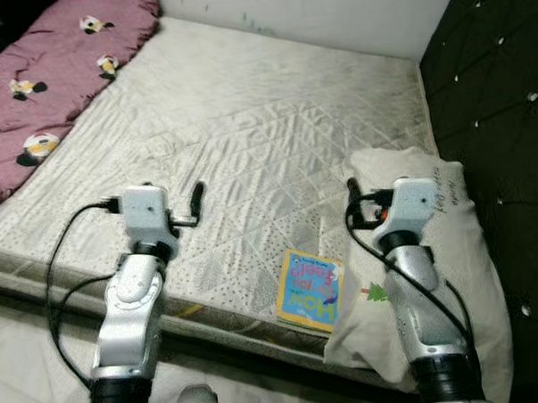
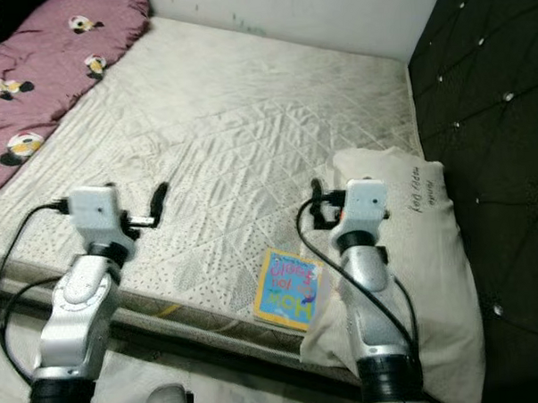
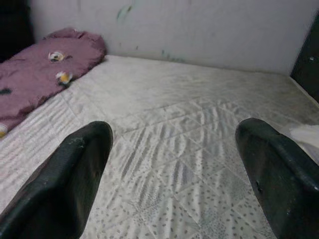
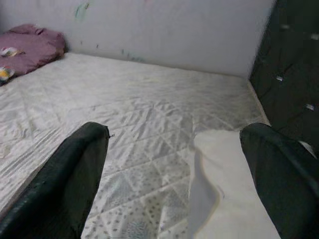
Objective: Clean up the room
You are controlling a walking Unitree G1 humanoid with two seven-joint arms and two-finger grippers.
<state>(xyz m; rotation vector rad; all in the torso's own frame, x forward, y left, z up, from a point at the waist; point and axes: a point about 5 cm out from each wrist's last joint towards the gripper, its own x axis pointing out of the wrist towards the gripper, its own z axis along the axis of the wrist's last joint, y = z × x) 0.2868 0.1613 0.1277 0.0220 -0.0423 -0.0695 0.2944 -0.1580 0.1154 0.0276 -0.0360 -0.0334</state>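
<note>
A small colourful book (image 1: 310,291) with a yellow border lies flat on the white quilted mattress (image 1: 248,122), close to its near edge. A white pillow (image 1: 458,247) lies at the mattress's right side, partly under my right arm. My left gripper (image 1: 197,197) hovers open over the mattress to the left of the book, fingers (image 3: 75,169) wide apart with nothing between them. My right gripper (image 1: 353,200) hangs open above the pillow's left edge (image 4: 224,184), up and to the right of the book, also holding nothing.
A pink blanket (image 1: 49,68) with panda prints is bunched at the mattress's far left. A black tufted headboard (image 1: 497,111) runs along the right side, and a white wall (image 1: 332,11) closes the far end. The mattress's near edge sits just below my arms.
</note>
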